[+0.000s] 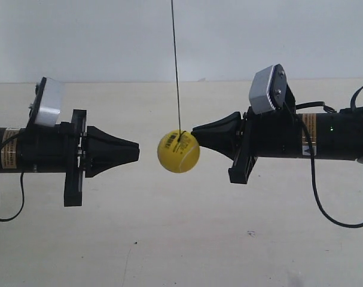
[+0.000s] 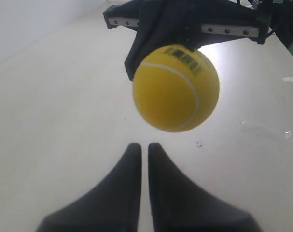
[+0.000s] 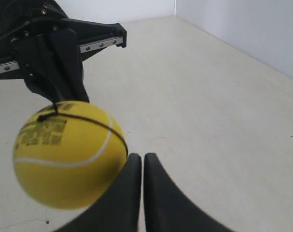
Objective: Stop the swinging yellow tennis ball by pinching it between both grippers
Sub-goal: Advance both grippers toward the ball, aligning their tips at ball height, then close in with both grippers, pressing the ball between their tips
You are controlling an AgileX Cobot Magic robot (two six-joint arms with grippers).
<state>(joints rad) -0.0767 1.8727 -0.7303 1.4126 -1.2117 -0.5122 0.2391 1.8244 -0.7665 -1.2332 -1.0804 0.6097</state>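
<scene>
The yellow tennis ball (image 1: 178,152) hangs on a thin black string (image 1: 176,60) between the two arms. My left gripper (image 1: 137,153) is the arm at the exterior view's left. It is shut, pointing at the ball with a small gap before it. In the left wrist view the ball (image 2: 175,89) floats beyond my shut left gripper (image 2: 140,145). My right gripper (image 1: 194,130) is shut, its tip against the ball's upper side. In the right wrist view the ball (image 3: 69,154) lies against the side of my right gripper (image 3: 137,155).
A pale tabletop (image 1: 181,239) lies below the arms, with a white wall (image 1: 79,36) behind. Black cables (image 1: 325,203) hang from both arms. The opposite arm (image 2: 156,34) shows behind the ball in each wrist view.
</scene>
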